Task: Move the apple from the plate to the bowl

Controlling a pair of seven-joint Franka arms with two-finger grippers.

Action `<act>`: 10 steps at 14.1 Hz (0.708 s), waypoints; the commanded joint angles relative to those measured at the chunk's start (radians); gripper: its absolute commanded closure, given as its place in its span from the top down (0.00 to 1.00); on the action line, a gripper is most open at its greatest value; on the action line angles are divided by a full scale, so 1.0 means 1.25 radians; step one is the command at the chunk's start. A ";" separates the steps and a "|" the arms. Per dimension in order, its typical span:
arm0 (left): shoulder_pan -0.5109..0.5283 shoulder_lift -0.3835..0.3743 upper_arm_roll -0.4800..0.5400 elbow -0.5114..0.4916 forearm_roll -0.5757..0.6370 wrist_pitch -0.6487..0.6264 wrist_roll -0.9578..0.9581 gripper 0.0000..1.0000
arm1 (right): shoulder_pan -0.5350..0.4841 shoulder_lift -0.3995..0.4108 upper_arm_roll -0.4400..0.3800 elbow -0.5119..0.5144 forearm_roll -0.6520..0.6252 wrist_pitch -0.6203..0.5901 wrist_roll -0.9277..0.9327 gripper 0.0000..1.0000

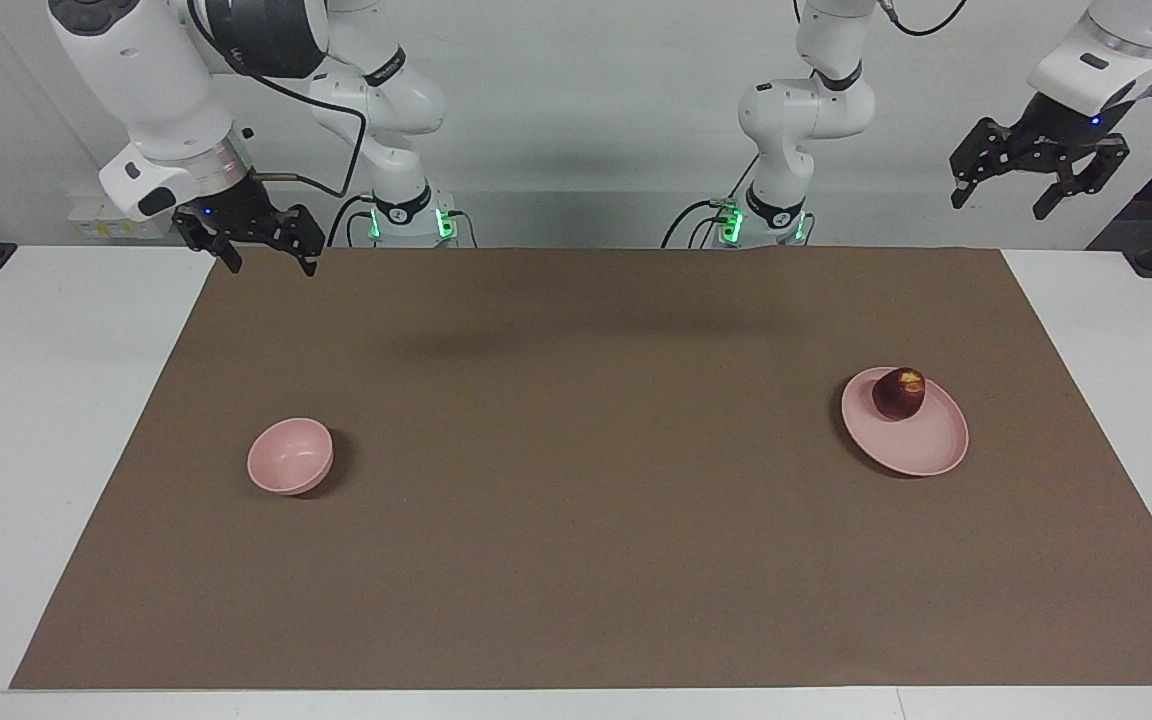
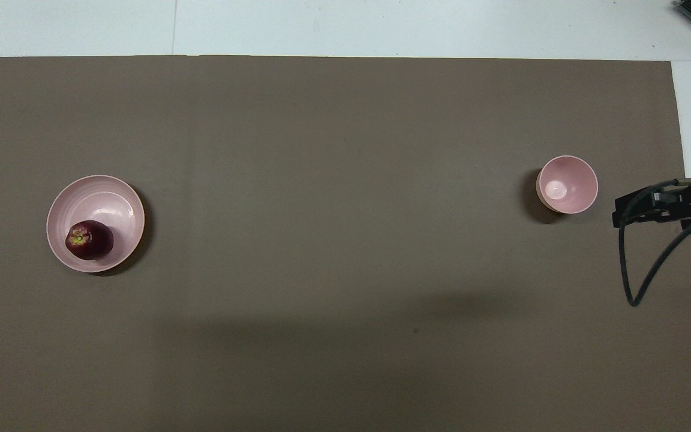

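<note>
Facing view first, working across from the right arm's end of the table. I see the right gripper (image 1: pixel 266 247) hanging in the air over the edge of the brown mat (image 1: pixel 596 560), its wrist bent down and its two fingers spread apart with nothing between them. I judge this arm is only waiting. On the mat, farther from the robots than that gripper, stands the bowl (image 1: pixel 290 456), upright and empty, so it is ready to receive the fruit.

Well apart from it, toward the left arm's end of the table, lies the plate (image 1: pixel 921 445). The apple (image 1: pixel 899 393) sits on it, on the part nearest the robots, stem end up. That off-centre spot should suit a reach from the robots' end, since the rim is shallow and leaves room for fingers on both sides.

Last comes the left gripper (image 1: pixel 1041 195), held high over the bare white table (image 1: pixel 1116 330) off the mat's end, pointing straight down, fingers spread and empty. I judge the task has not begun: this arm is the closer one to the apple and would have to swing in over the plate and come down.
</note>
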 commanded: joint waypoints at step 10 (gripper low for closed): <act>0.006 -0.046 0.025 -0.304 -0.007 0.285 0.041 1.00 | -0.025 -0.011 -0.008 -0.015 0.008 0.013 0.009 1.00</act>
